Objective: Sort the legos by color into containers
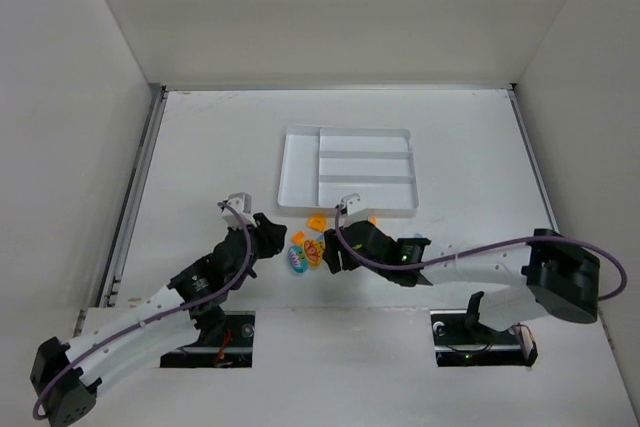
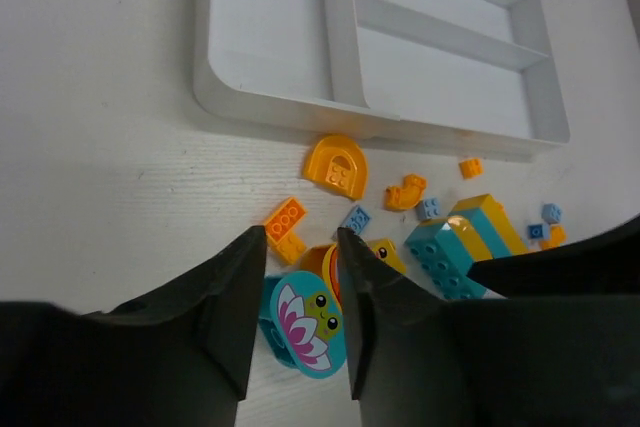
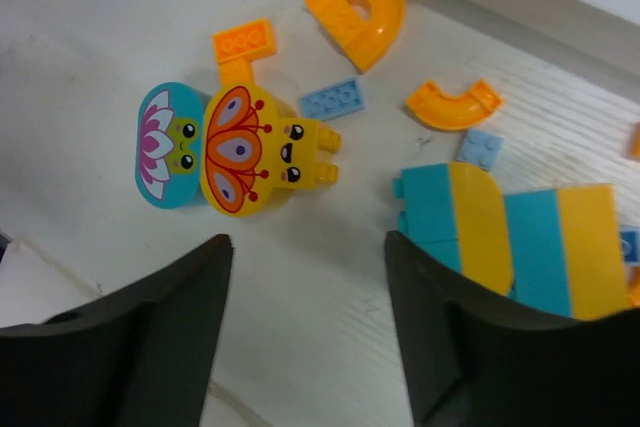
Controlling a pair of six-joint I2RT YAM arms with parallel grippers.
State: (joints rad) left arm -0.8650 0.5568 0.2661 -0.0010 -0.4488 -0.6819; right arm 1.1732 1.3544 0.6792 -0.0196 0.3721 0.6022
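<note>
The legos [image 1: 310, 247] lie in a loose cluster just in front of the white compartment tray [image 1: 283, 182]. My left gripper [image 2: 296, 242] is open, its fingers in the air to the left of a teal oval piece with a flower print [image 2: 305, 322] that lies on the table. A yellow butterfly piece [image 3: 245, 147] lies against it. My right gripper [image 3: 308, 247] is open and empty over bare table, between the butterfly piece and a teal-and-yellow striped block [image 3: 510, 247]. The tray's sections show nothing inside.
An orange arch [image 2: 337, 164], an orange brick [image 2: 285, 227], a curved orange piece [image 2: 405, 191] and small light blue bricks [image 2: 356, 219] lie between the grippers and the tray's near wall [image 2: 260, 112]. The two grippers are close together [image 1: 300, 247].
</note>
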